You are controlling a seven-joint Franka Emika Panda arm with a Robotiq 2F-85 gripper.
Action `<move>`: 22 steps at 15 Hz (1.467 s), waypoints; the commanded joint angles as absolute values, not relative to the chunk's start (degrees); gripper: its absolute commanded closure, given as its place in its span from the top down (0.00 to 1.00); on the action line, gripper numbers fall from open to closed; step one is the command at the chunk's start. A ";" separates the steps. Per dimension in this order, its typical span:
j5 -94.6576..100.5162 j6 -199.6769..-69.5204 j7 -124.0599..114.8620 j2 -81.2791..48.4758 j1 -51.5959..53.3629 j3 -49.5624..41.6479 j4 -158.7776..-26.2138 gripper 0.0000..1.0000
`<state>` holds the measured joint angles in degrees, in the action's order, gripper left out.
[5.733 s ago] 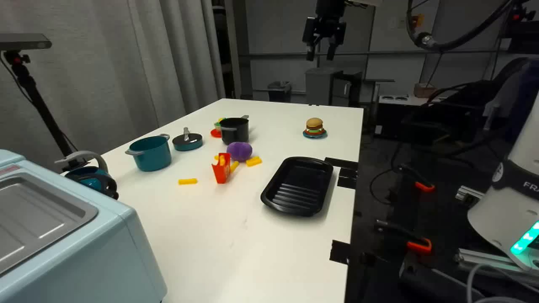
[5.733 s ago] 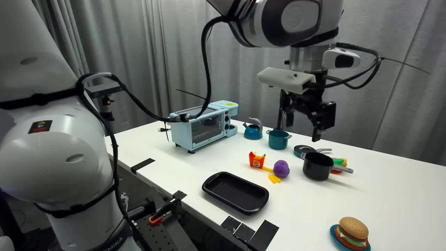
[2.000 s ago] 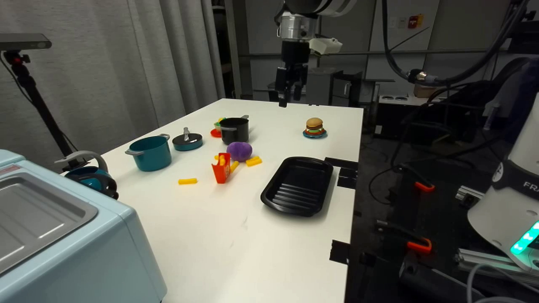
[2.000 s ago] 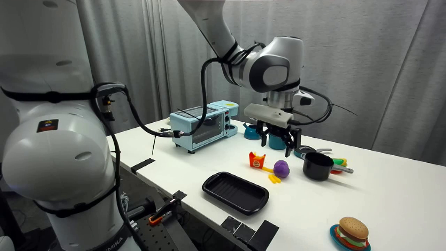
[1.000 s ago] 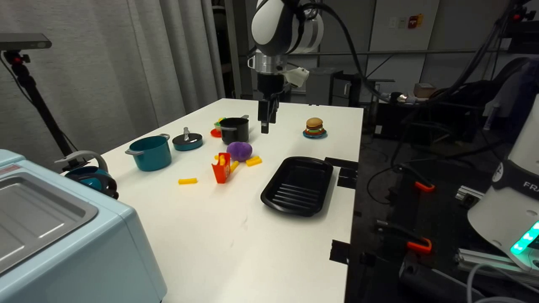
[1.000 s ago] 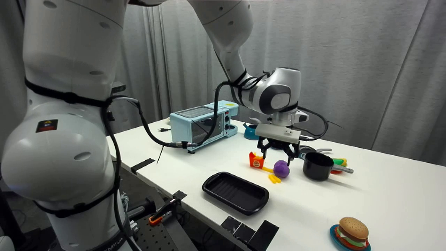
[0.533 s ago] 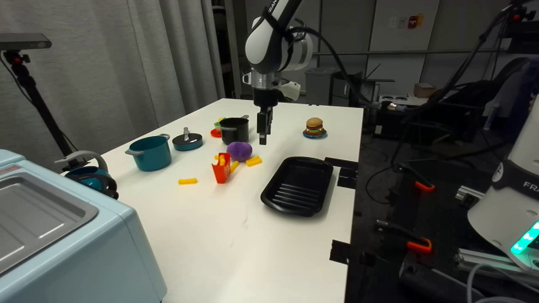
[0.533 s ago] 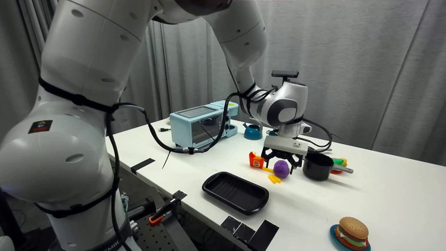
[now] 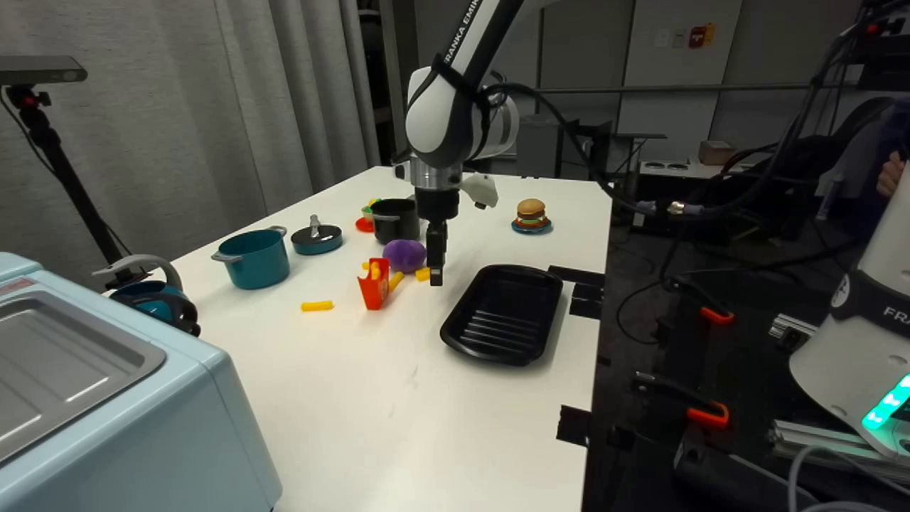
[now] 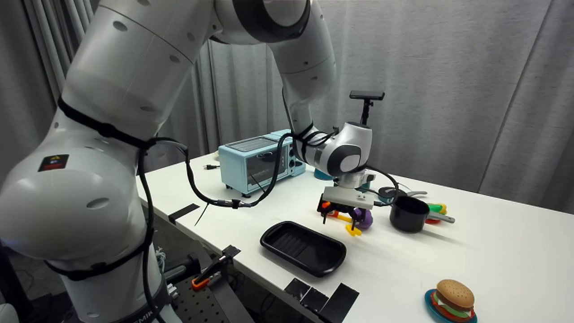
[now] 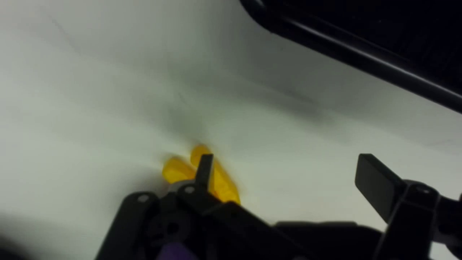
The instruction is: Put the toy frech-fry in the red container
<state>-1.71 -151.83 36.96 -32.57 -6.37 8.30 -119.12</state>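
The small red-orange fries carton (image 9: 374,290), with yellow at its top, stands on the table in an exterior view. My gripper partly hides the carton (image 10: 332,214) in an exterior view. Toy fries lie close to it: one (image 9: 396,281) beside the carton, one (image 9: 317,306) farther off, and a pair (image 11: 225,186) seen in the wrist view. My gripper (image 11: 284,168) is open, its fingertips wide apart with table and part of the pair of fries between them in the wrist view. Its left fingertip overlaps the pair of fries in the wrist view; I cannot tell whether they touch. The gripper (image 9: 436,277) points down, low over the table.
A purple toy (image 9: 404,256) sits right by the fries. The black tray (image 9: 501,316) lies close by, nearer the table edge. A black pot (image 10: 409,215), a teal pot (image 9: 257,263), a lid (image 9: 317,242), a toy burger (image 9: 531,213) and a blue oven (image 10: 255,161) stand around.
My gripper has come down from high above the table to low beside the fries and purple toy, staying open. In the last half second it moved lower and toward the tray. The objects have not moved.
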 commanded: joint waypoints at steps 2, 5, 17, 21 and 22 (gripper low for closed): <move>2.35 -157.47 38.36 -33.96 -7.11 8.99 -118.11 1.00; 4.82 -159.82 37.97 -34.35 -7.17 8.56 -117.57 1.00; 11.20 -169.41 35.54 -39.63 -6.26 7.63 -115.46 1.00; 11.42 -168.21 34.78 -39.96 -5.79 6.69 -114.99 1.00; 11.39 -168.12 34.58 -39.93 -5.76 6.51 -115.13 1.00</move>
